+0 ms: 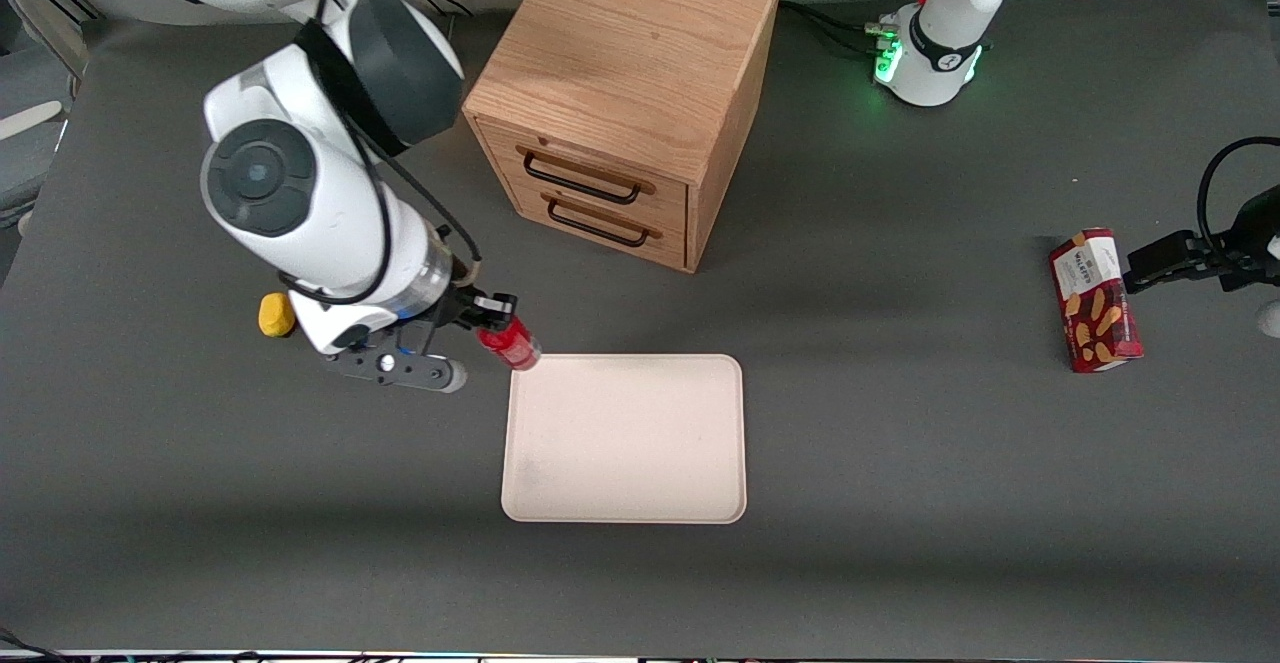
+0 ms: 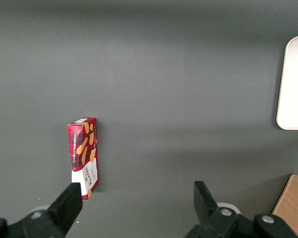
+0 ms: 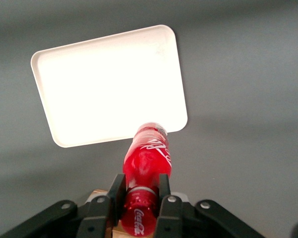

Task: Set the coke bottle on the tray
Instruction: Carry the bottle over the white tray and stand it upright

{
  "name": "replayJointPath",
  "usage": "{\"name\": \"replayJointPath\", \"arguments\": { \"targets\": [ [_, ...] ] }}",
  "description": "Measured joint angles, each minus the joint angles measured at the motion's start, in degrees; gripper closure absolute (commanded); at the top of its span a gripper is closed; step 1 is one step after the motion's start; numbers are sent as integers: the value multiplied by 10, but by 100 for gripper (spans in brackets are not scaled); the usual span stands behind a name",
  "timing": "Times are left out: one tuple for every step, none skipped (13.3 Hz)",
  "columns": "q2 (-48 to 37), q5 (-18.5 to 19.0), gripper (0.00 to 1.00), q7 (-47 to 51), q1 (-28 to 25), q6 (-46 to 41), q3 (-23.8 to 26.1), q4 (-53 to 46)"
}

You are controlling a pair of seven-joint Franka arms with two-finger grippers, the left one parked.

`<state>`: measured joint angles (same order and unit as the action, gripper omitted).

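My right gripper [image 1: 488, 315] is shut on the coke bottle [image 1: 508, 342], a small red bottle with white lettering. It holds the bottle above the table, tilted, beside the tray's corner nearest the working arm. In the right wrist view the two black fingers [image 3: 116, 193] clamp the bottle [image 3: 146, 161] near its cap end, and its base points toward the tray [image 3: 109, 84]. The tray [image 1: 625, 438] is a flat pale cream-pink rectangle lying bare on the grey table, nearer the front camera than the wooden drawer cabinet.
A wooden two-drawer cabinet [image 1: 625, 93] stands farther from the front camera than the tray. A red wafer box [image 1: 1095, 300] lies toward the parked arm's end of the table; it also shows in the left wrist view [image 2: 83, 156]. A small yellow object [image 1: 276, 314] sits beside the working arm.
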<state>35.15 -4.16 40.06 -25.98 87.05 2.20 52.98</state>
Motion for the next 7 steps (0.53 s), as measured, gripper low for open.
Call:
{"name": "replayJointPath", "arguments": {
  "targets": [
    [2,0,100,2,-2,7,0,-1],
    [2,0,100,2,-1,11,-2,-1],
    [3,0,100,2,1,19,-4,-2],
    [7,0,100,0,5,35,-6,-2],
    [13,4,100,-3,6,45,-7,-2],
    [21,11,100,-9,6,60,-8,-2],
    [32,17,100,-14,6,73,-9,-2]
  ]
}}
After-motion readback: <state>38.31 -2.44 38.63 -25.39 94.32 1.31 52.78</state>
